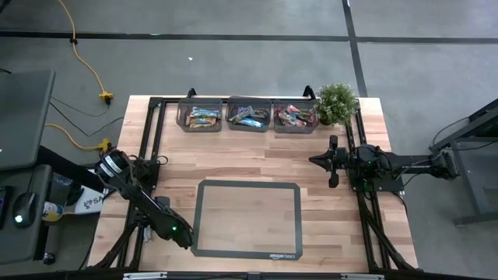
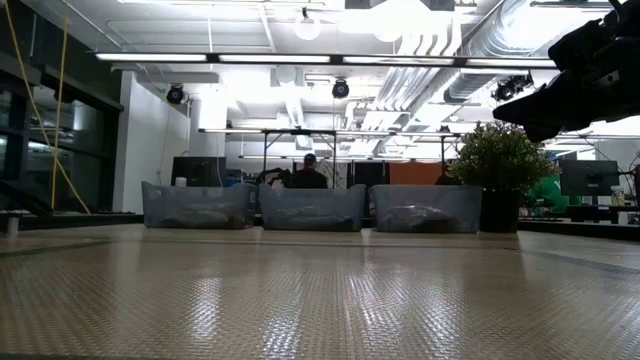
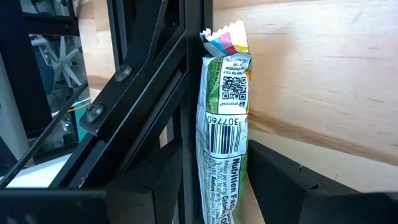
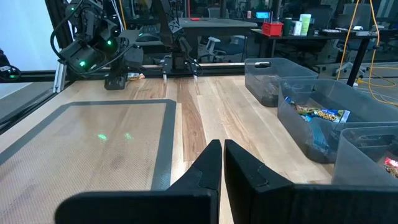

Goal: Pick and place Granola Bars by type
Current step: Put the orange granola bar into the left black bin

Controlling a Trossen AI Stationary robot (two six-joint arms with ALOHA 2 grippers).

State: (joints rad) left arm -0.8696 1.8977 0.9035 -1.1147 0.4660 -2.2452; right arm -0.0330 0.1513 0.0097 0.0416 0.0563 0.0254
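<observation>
One granola bar [image 3: 225, 124] with a green-white wrapper shows its barcode side in the left wrist view, between the fingers of my left gripper [image 3: 217, 199]. This gripper [image 1: 177, 232] is low at the table's near left corner, beside the mat's left edge, part open around the bar. My right gripper [image 4: 222, 165] is shut and empty; it hovers over the table's right side [image 1: 323, 161], pointing left. Other granola bars lie in the three clear bins at the far edge [image 1: 204, 117] [image 1: 249, 117] [image 1: 294, 117]. The granola bar lies between my left gripper's two part-open fingers at the end with the nutrition print [image 3: 225, 180]. The bar lies along the fingers and sticks out past them to its crimped, multicoloured free end [image 3: 225, 37]. Whether it rests on the wood, I cannot tell.
A dark-edged mat [image 1: 247, 218] covers the near middle of the table. A potted plant [image 1: 336, 103] stands right of the bins. Black frame rails run along both table sides [image 3: 143, 93]. A person [image 2: 308, 175] sits far behind the bins in the low view.
</observation>
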